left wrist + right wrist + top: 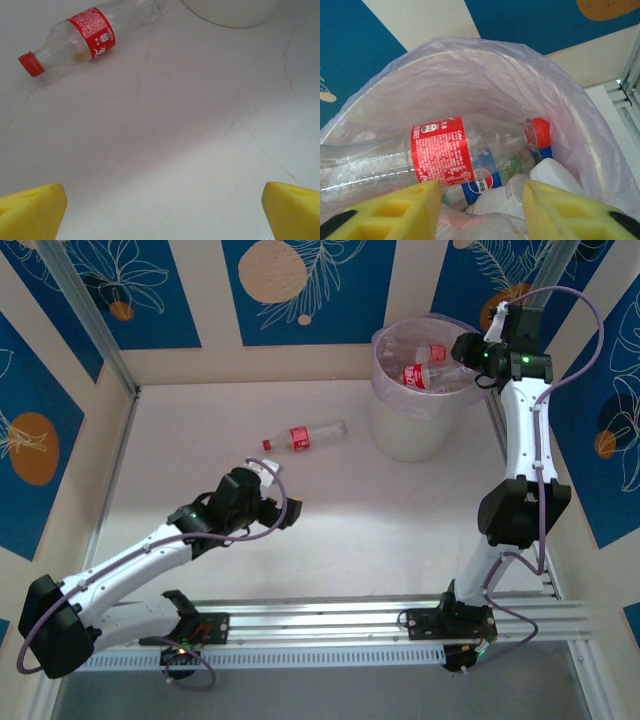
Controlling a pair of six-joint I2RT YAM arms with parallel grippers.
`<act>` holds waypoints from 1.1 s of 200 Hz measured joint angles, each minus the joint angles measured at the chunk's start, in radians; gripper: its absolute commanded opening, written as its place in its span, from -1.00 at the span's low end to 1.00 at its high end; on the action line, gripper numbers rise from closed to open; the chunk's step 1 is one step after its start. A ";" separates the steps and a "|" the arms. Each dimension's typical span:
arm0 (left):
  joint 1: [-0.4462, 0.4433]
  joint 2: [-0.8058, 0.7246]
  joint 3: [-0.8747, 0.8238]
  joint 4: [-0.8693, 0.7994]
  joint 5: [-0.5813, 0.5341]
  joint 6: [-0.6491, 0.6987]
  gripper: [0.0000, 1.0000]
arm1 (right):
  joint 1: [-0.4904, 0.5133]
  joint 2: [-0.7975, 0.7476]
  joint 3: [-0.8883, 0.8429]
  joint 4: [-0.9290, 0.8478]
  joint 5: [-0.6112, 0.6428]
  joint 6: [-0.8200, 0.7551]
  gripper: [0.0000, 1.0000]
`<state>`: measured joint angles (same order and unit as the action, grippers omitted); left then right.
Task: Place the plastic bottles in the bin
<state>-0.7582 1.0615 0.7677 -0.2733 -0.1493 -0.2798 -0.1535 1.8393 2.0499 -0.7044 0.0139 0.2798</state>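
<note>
One clear bottle (pixel 304 436) with a red label and red cap lies on its side on the table, cap to the left; in the left wrist view this bottle (pixel 92 37) is at the upper left. My left gripper (pixel 268 472) hovers just near of it, open, yellow fingertips (pixel 31 212) far apart with bare table between. The bin (pixel 420 390), lined with a pale lilac bag (pixel 485 75), stands at the back right and holds several bottles, a red-label one (pixel 445 155) on top. My right gripper (pixel 480 212) hangs over the bin's right rim, open and holding nothing.
Blue and cream patterned walls enclose the table on three sides. A metal post (pixel 85 320) runs along the left wall. The aluminium rail (pixel 380 620) with both arm bases lies at the near edge. The bin's base (pixel 230 10) sits just right of the loose bottle.
</note>
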 measured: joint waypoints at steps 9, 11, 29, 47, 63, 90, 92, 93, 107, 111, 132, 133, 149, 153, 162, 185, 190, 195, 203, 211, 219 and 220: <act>0.008 0.002 0.003 -0.005 0.004 0.000 1.00 | 0.000 0.003 0.013 -0.022 -0.003 -0.007 0.37; 0.010 0.003 0.004 -0.006 0.004 0.001 1.00 | 0.000 0.004 0.017 -0.027 -0.004 0.000 0.40; 0.037 0.032 0.038 -0.024 0.023 0.018 1.00 | 0.003 0.014 0.072 -0.084 -0.014 -0.016 0.60; 0.082 0.096 0.100 -0.029 0.050 0.047 1.00 | 0.004 0.017 0.142 -0.131 -0.015 -0.024 0.75; 0.132 0.172 0.171 -0.031 0.079 0.082 1.00 | 0.004 0.010 0.185 -0.146 -0.014 -0.037 0.84; 0.212 0.339 0.311 -0.027 0.122 0.168 1.00 | 0.004 -0.051 0.161 -0.157 -0.014 -0.045 0.88; 0.219 0.356 0.323 -0.027 0.125 0.176 1.00 | 0.004 -0.061 0.152 -0.156 -0.014 -0.044 0.88; 0.222 0.367 0.332 -0.027 0.128 0.182 1.00 | 0.004 -0.064 0.149 -0.156 -0.014 -0.044 0.88; 0.254 0.472 0.415 -0.025 0.164 0.218 1.00 | 0.004 -0.134 0.071 -0.150 -0.015 -0.044 0.88; 0.262 0.497 0.438 -0.026 0.175 0.230 1.00 | 0.004 -0.153 0.049 -0.149 -0.015 -0.043 0.88; 0.305 0.657 0.569 -0.029 0.234 0.270 1.00 | 0.006 -0.278 -0.098 -0.128 -0.025 -0.039 0.88; 0.306 0.663 0.573 -0.028 0.236 0.272 1.00 | 0.006 -0.283 -0.104 -0.127 -0.026 -0.039 0.88; 0.326 0.764 0.659 -0.030 0.262 0.299 1.00 | 0.015 -0.384 -0.224 -0.110 -0.039 -0.030 0.88; 0.330 0.789 0.679 -0.029 0.267 0.305 1.00 | 0.018 -0.410 -0.253 -0.109 -0.043 -0.027 0.88; 0.337 0.837 0.722 -0.031 0.279 0.316 1.00 | 0.025 -0.458 -0.307 -0.106 -0.050 -0.023 0.88; 0.344 0.937 0.803 -0.028 0.300 0.332 1.00 | 0.040 -0.570 -0.439 -0.100 -0.073 -0.009 0.88; 0.345 0.959 0.820 -0.028 0.303 0.337 1.00 | 0.042 -0.593 -0.467 -0.099 -0.079 -0.008 0.88; 0.345 0.976 0.833 -0.028 0.304 0.341 1.00 | 0.042 -0.615 -0.493 -0.099 -0.084 -0.005 0.88; 0.345 1.004 0.856 -0.032 0.307 0.346 1.00 | 0.042 -0.644 -0.531 -0.100 -0.089 0.000 0.88; 0.345 1.029 0.874 -0.031 0.310 0.355 1.00 | 0.042 -0.669 -0.564 -0.101 -0.093 0.003 0.88; 0.346 1.048 0.884 -0.032 0.310 0.362 1.00 | 0.042 -0.692 -0.597 -0.101 -0.096 0.010 0.88; 0.346 1.049 0.885 -0.032 0.311 0.363 1.00 | 0.042 -0.697 -0.603 -0.102 -0.097 0.011 0.88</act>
<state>-0.4126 2.1109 1.6527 -0.3050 0.1612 0.0830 -0.1116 1.1419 1.4464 -0.8062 -0.0826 0.2905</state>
